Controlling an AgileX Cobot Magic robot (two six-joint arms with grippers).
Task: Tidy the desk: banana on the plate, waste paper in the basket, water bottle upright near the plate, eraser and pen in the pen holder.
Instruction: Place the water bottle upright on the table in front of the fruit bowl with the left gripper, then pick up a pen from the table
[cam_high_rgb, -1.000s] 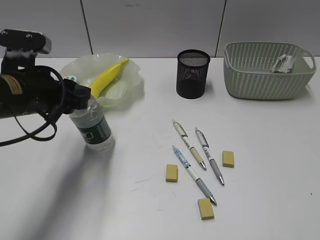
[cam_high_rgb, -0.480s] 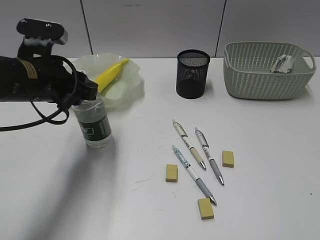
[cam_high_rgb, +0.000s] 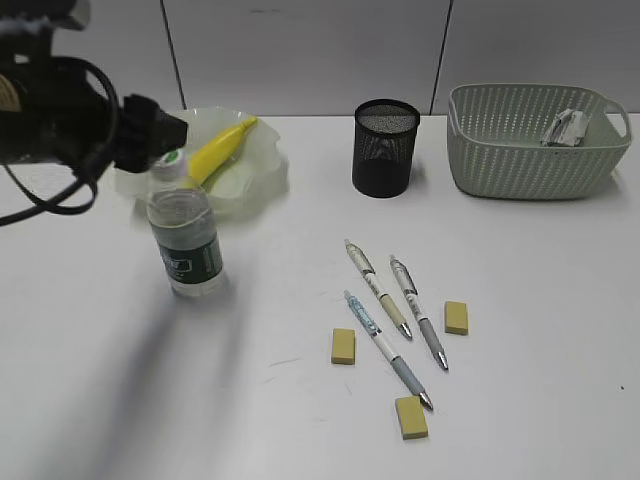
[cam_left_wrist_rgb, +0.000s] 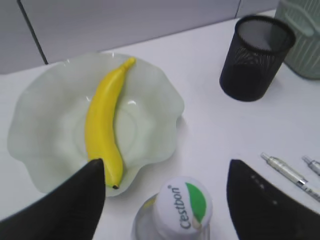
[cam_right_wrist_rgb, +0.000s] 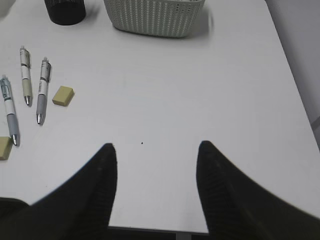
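The white desk (cam_high_rgb: 300, 400) takes up nearly the whole scene, backed by a pale grey panelled wall (cam_high_rgb: 300, 50); nothing else of the room shows.

The step in hand looks like the water bottle: the bottle (cam_high_rgb: 184, 243) stands upright on the desk just in front of the pale green plate (cam_high_rgb: 262, 170), where the banana (cam_high_rgb: 218, 152) already lies. The left gripper (cam_left_wrist_rgb: 165, 195) hangs above the bottle's cap (cam_left_wrist_rgb: 182, 205) with its jaws spread wide to either side, touching nothing, so this item seems settled. A crumpled piece of waste paper (cam_high_rgb: 566, 128) sits inside the green basket (cam_high_rgb: 535, 170) at the far right.

What remains, by my reading, is the stationery. Three pens (cam_high_rgb: 378, 288) lie slanted together in the middle of the desk, with three yellow erasers (cam_high_rgb: 343, 346) scattered around them, all well apart from the black mesh pen holder (cam_high_rgb: 385, 148), which stands between plate and basket.

The right gripper (cam_right_wrist_rgb: 156, 165) hovers over bare desk near the front edge, jaws parted and holding nothing. The next move calls for a gripper to come low over a pen or eraser and close on it across its narrow side, since each lies flat against the desk.
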